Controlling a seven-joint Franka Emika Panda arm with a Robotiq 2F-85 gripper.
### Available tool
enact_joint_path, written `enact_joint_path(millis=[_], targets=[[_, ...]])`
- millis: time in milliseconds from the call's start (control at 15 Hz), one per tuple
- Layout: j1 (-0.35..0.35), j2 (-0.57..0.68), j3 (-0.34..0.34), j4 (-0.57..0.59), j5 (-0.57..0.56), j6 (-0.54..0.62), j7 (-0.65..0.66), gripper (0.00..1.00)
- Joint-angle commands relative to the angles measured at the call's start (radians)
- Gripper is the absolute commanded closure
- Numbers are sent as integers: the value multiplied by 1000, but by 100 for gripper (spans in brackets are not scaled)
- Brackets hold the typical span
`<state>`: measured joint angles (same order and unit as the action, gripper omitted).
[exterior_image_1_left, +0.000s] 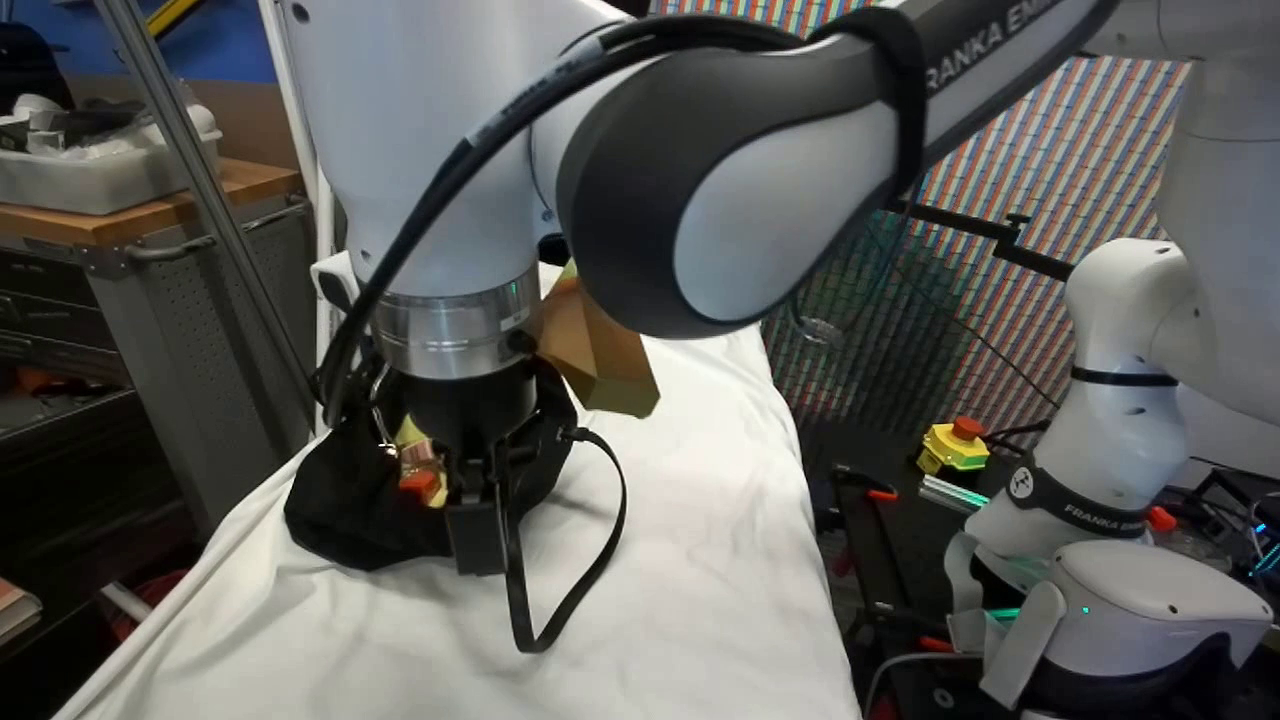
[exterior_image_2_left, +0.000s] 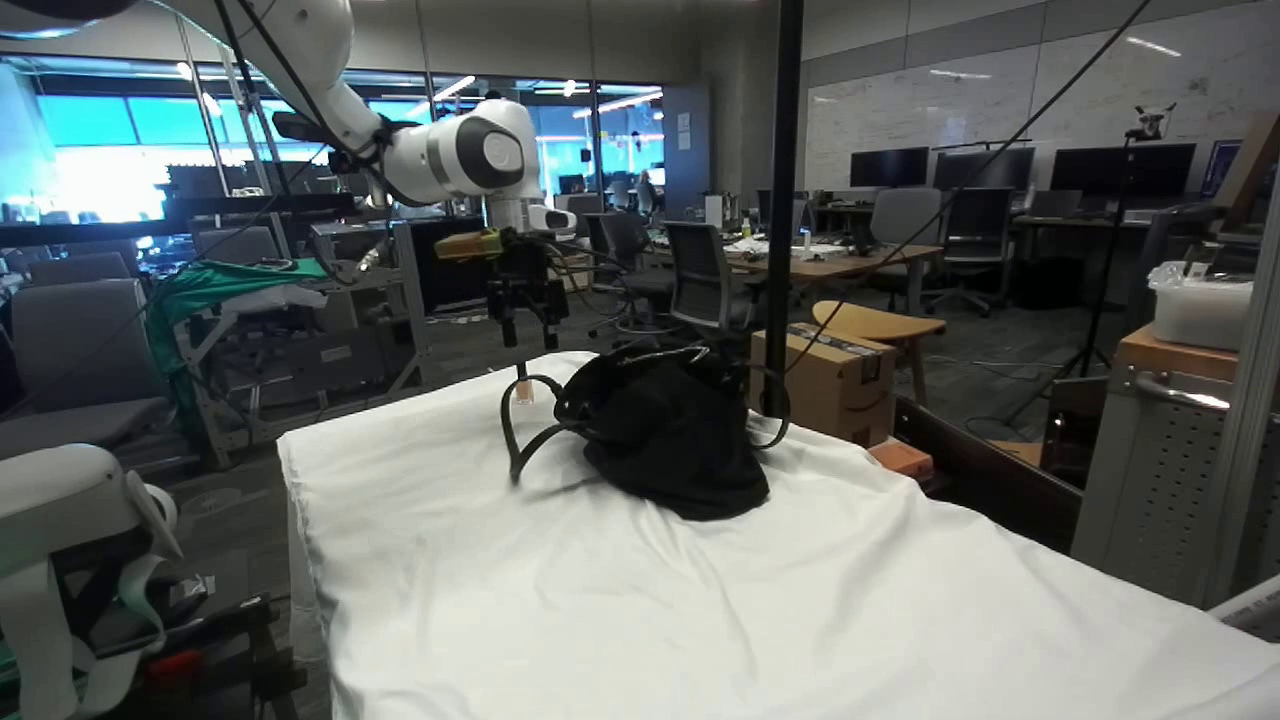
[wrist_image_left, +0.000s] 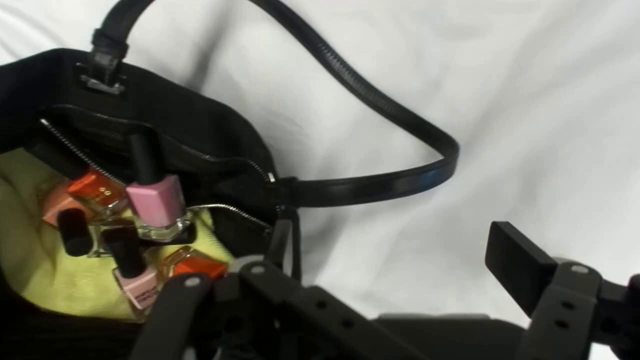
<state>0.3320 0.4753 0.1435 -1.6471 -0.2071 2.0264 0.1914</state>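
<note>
Black handbag (exterior_image_2_left: 680, 440): slumped, unzipped, yellow-lined.
Handle (wrist_image_left: 370, 191): looped outward from handbag.
Nail-polish bottles (wrist_image_left: 156, 201): pink, orange; jumbled inside handbag.

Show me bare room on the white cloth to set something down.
Free: in an exterior view, the white cloth from the black bag to the frame's bottom. Crowded: inside the bag, bottles; beyond its handle, another bottle.

“RANKA EM” reads on the grey-and-white arm link (exterior_image_1_left: 985, 60) above the white-clothed table (exterior_image_1_left: 690, 560); beside that table, “FRANKA EM” on a white arm's (exterior_image_1_left: 1125, 430) black band (exterior_image_1_left: 1085, 508).
</note>
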Motion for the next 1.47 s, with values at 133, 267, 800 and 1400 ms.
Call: enact_joint_path(millis=[133,267,800,1400], targets=[[53,-35,47,-57,10,3,18,0],[66,-23,61,-53,12,6,6,0],[78,79,86,30,36,6,-60,0],[74,196,104,151,99,26,-187,0]])
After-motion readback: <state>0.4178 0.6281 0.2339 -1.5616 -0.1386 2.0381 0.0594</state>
